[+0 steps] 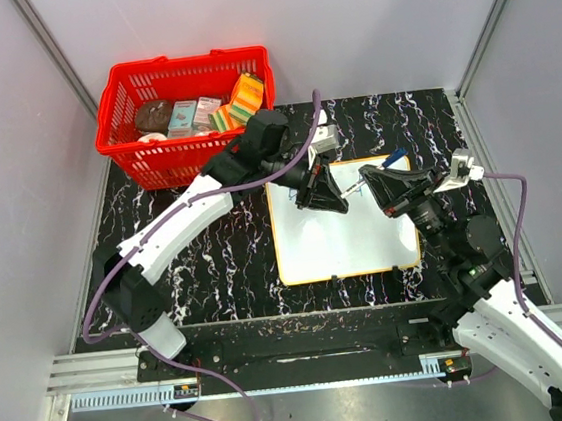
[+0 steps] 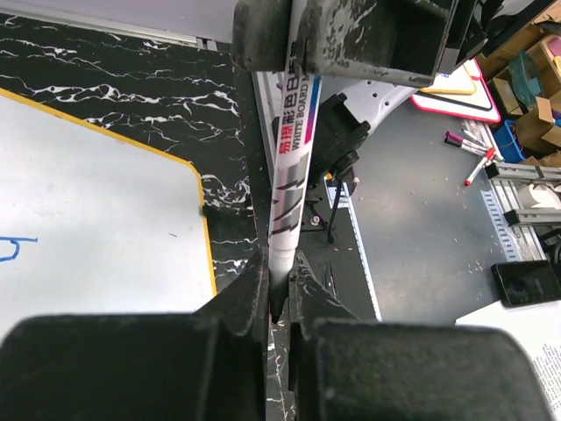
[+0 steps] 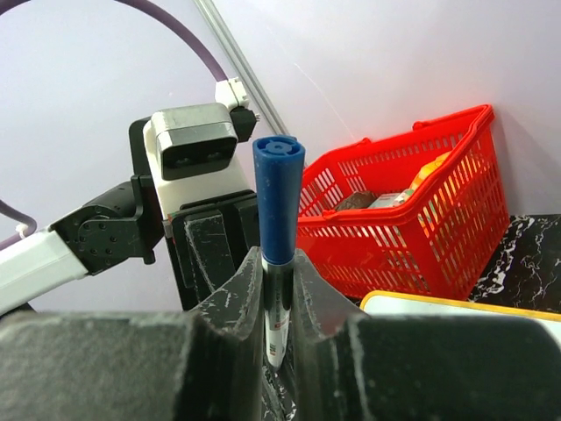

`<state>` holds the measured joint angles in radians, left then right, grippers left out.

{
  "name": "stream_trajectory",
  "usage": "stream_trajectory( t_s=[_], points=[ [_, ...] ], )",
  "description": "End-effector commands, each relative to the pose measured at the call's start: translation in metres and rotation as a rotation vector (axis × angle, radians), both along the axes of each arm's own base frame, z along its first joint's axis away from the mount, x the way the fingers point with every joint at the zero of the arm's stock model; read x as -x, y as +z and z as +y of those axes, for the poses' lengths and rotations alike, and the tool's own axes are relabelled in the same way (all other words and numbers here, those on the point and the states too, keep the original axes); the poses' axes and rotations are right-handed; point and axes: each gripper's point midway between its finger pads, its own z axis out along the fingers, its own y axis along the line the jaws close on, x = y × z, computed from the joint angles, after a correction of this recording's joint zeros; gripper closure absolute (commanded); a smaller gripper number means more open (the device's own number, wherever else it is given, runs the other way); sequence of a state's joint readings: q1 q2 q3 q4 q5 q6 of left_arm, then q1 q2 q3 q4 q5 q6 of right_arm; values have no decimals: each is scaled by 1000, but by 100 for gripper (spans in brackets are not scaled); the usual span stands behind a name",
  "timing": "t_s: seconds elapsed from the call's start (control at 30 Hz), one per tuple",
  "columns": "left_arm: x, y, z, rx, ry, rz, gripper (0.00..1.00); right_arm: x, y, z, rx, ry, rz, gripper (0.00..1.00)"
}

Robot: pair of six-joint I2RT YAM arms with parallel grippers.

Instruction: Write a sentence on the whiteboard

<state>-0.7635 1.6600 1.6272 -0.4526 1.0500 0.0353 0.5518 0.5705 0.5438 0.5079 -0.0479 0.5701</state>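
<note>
The whiteboard (image 1: 344, 234) lies flat mid-table, white with a yellow rim. Both grippers meet above its far edge and share one whiteboard marker (image 1: 354, 184). My left gripper (image 1: 330, 197) is shut on the marker's dark lower end (image 2: 279, 303). My right gripper (image 1: 380, 182) is shut on the barrel just below the blue cap (image 3: 279, 189). In the left wrist view the printed white barrel (image 2: 289, 167) runs from my jaws (image 2: 279, 289) up into the right gripper's fingers (image 2: 263, 35). Of the sentence I see only a few short blue strokes (image 2: 13, 248) on the board.
A red basket (image 1: 116, 127) holding several packets stands at the back left, close behind the left arm. Grey walls close off both sides and the back. Off the table to the right, the left wrist view shows loose markers (image 2: 469, 153) on a grey work surface.
</note>
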Motion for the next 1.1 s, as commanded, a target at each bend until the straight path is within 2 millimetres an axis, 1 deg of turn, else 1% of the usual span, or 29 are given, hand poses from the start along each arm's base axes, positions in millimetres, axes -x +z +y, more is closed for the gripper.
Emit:
stream_trajectory(
  t_s=[0.0,0.07,0.1,0.17,0.2,0.23,0.3,0.33,0.4,0.43,0.47,0.5,0.53,0.57,0.6,0.63,0.67,0.77,0.8,0.87,0.97,1.07],
  points=[
    [-7,31,5,61,58,-92,100,6,4,4,4,36,7,95],
    [-9,31,8,55,84,-112,100,9,5,4,23,40,7,83],
    [-9,33,10,58,91,-130,100,8,-2,5,44,39,27,66],
    [-8,34,13,56,99,-140,100,12,0,3,54,41,23,50],
    [-7,34,16,58,99,-151,100,12,-4,3,61,40,38,30],
    [-7,33,17,54,102,-155,100,15,-4,1,62,42,34,22],
    [-3,35,20,62,95,-169,100,18,-7,1,70,46,35,11],
    [-2,35,21,58,94,-172,100,23,-5,2,76,64,21,3],
    [1,37,23,66,77,-186,100,26,-5,6,92,87,9,2],
    [3,36,25,59,71,-181,100,31,-6,13,118,133,-6,1],
    [4,36,26,57,67,-181,100,34,-1,16,126,156,-22,1],
    [8,37,27,66,45,-184,100,36,1,20,139,178,-36,1],
    [10,37,28,65,35,-180,100,36,-3,29,167,219,-31,2],
    [12,37,29,68,25,-180,100,38,2,31,171,235,-41,4],
    [16,38,29,76,4,-179,100,39,4,35,184,253,-52,6],
    [18,37,30,72,-5,-175,100,39,1,41,203,284,-47,10],
    [20,38,31,76,-16,-174,100,40,6,42,202,291,-55,14],
    [28,37,34,83,-55,-168,100,38,11,43,209,286,-66,23],
    [31,39,36,89,-64,-171,100,37,12,43,211,284,-70,30],
    [33,41,38,95,-69,-182,100,38,16,45,217,296,-79,31],
    [35,41,40,95,-72,-189,100,36,16,48,224,310,-75,41],
    [38,40,41,95,-83,-182,100,37,20,47,223,306,-84,42]
  ],
)
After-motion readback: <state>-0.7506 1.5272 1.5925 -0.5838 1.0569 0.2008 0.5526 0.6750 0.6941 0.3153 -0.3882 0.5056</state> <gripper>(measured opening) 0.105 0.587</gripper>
